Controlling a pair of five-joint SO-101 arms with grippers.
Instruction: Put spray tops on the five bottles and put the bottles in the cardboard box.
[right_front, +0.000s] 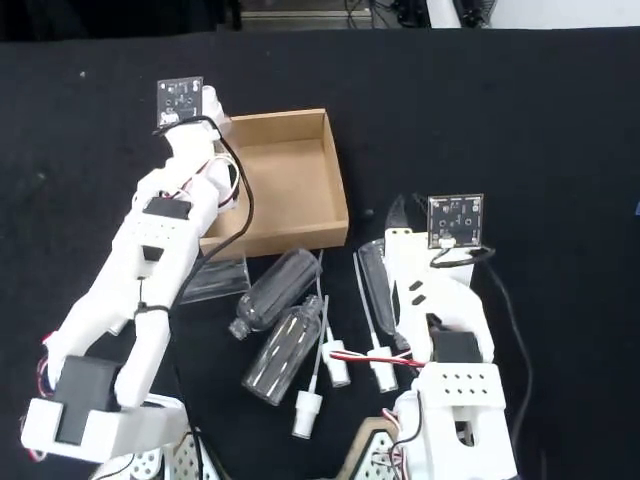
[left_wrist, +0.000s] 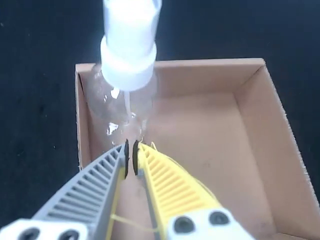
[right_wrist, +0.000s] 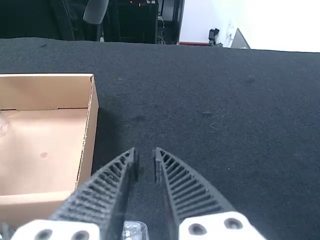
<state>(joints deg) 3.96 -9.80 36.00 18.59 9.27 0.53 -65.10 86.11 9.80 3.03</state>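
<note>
Toppling risk: clear white-topped plastic bottle (left_wrist: 125, 95) leans in the far-left corner of brown cardboard box (left_wrist: 260, 130), left gripper (left_wrist: 131, 152) shut empty beside its base; right gripper (right_wrist: 145, 162) slightly parted, empty.

I find no print I can read. The small boards (right_front: 181, 100) on my wrists carry marks too tiny to make out; the cardboard box (right_front: 290, 190) and bottles (right_front: 272, 290) look plain.

Clear spray-topped bottle (left_wrist: 122, 85) at cardboard box (left_wrist: 200, 77) corner
</note>
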